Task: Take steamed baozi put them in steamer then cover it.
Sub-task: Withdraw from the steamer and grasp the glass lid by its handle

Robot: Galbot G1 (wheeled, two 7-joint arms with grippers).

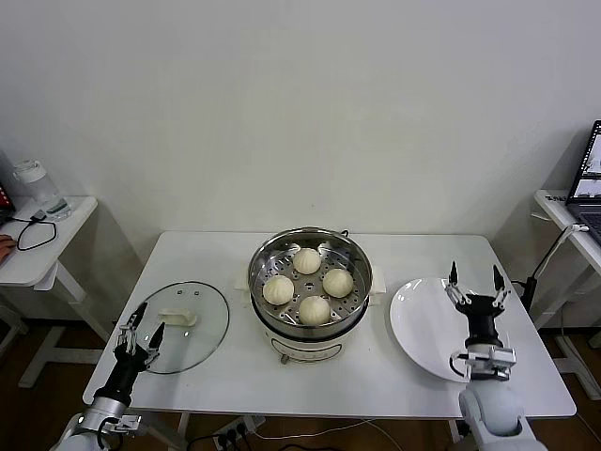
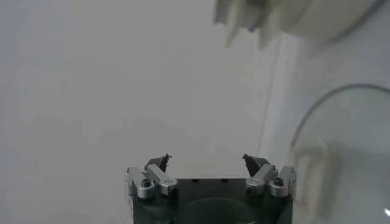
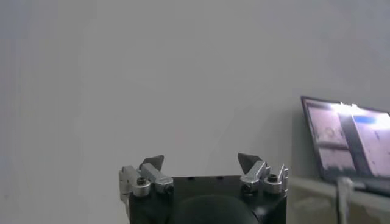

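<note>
So, all four buns (image 1: 309, 285) sat inside the steamer (image 1: 266, 252), spread over the perforated tray: one at the back, one on my left side, one on my right side, one nearest me. None touched another. The steamer stood mid-table on its white base (image 1: 305, 346).

The lid (image 1: 208, 329) was off, lying flat on the table (image 1: 413, 254) just to the left of the steamer, its cream handle (image 1: 177, 319) facing up. In the left wrist view the lid's rim (image 2: 341, 97) curved along one side, with the handle (image 2: 309, 176) standing on top of the glass.

My left claw (image 1: 143, 329) hung at the near left edge of the lid, fingers spread wide, nothing between them. The left wrist view confirmed it: both fingertips (image 2: 159, 162) stood well apart, empty.

My right claw (image 1: 475, 282) hovered over the white plate (image 1: 418, 329) to the right of the steamer, pointing forward, fingers wide and empty. The right wrist view showed the same wide gap, with a laptop (image 3: 350, 143) on the side desk off beyond it.

A clear jug (image 1: 36, 185) and a black cable (image 1: 33, 233) sat on the small table at far left.
</note>
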